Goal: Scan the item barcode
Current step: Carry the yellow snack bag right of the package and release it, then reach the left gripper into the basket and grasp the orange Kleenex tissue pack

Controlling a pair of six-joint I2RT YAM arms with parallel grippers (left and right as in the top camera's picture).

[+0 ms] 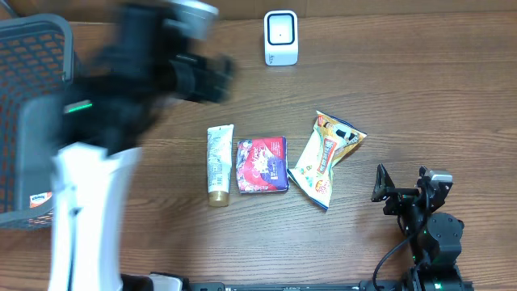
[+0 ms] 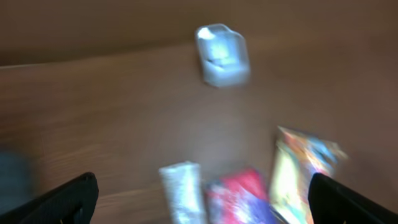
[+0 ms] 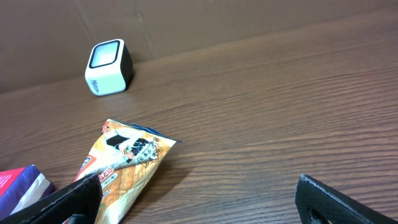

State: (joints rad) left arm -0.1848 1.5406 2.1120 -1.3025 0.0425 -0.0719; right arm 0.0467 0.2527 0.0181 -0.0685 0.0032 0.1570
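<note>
Because the left arm (image 1: pixel 121 89) is smeared into a dark blur across the upper left of the overhead view, its outline is hard to make out there, and part of the grey basket (image 1: pixel 24 56) is covered by it. In the left wrist view, itself badly blurred, the left gripper (image 2: pixel 202 186) is seen with its fingers (image 2: pixel 68 199) spread wide at the bottom corners, and nothing is held between them. The right gripper (image 3: pixel 198 190) is likewise spread wide and empty, low at the right of the table (image 1: pixel 420 97); only its fingertips are caught in its own view.

The white barcode scanner (image 1: pixel 280 38) is set at the far edge of the table, well apart from the rest. Three items are laid in a row at the middle: a pale tube (image 1: pixel 220 164), a red box (image 1: pixel 262 164) just beside it, and a snack bag (image 1: pixel 325 158) to the right. Their printing is too small to be read. In the right wrist view the red box is cut off at the left edge. A small labelled object (image 1: pixel 36 198) is glimpsed at the basket's lower edge, but it cannot be identified.
</note>
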